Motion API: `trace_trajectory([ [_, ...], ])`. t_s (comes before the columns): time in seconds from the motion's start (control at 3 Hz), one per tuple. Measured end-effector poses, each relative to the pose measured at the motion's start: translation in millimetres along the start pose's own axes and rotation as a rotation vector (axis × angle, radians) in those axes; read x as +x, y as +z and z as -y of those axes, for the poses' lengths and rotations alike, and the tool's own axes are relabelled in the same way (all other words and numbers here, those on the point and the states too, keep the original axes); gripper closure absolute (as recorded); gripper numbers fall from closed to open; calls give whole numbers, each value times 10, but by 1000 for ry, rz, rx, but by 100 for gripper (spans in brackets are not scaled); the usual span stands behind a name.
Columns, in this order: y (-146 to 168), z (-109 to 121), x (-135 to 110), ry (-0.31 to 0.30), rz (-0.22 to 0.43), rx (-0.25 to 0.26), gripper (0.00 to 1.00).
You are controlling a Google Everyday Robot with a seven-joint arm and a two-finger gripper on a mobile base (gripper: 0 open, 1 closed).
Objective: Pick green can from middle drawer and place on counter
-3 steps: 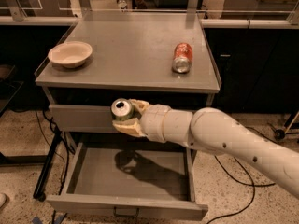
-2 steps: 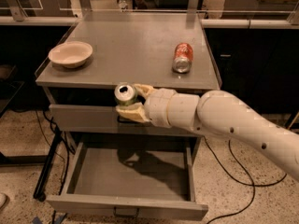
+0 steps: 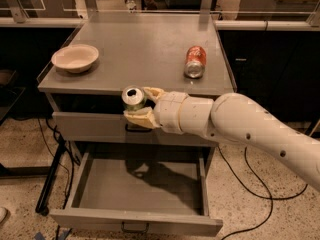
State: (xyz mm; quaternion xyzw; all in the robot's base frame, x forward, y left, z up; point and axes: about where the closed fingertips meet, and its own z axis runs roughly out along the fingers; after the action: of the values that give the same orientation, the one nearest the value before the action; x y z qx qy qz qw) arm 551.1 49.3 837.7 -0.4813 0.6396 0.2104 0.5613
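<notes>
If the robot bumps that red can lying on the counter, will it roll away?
Probably: the orange-red can lies on its side on the flat counter, so a sideways nudge would likely roll it. It looks like stiff metal, so it shouldn't squash. The gripper, holding the green can, is at the counter's front edge.

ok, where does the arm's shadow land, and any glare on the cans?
Camera view: the arm casts its shadow on the floor of the open middle drawer, below the pincer gripping the green can by the front edge of the counter; same view: the green can's silver top and the end of the orange-red can glint.
</notes>
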Motion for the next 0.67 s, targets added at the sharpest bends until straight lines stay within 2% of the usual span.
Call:
trace_trajectory([
  [0.33,-49,217,-294,-25,7,4,100],
  [0.67,-61,582,-817,-96,17,12,100],
])
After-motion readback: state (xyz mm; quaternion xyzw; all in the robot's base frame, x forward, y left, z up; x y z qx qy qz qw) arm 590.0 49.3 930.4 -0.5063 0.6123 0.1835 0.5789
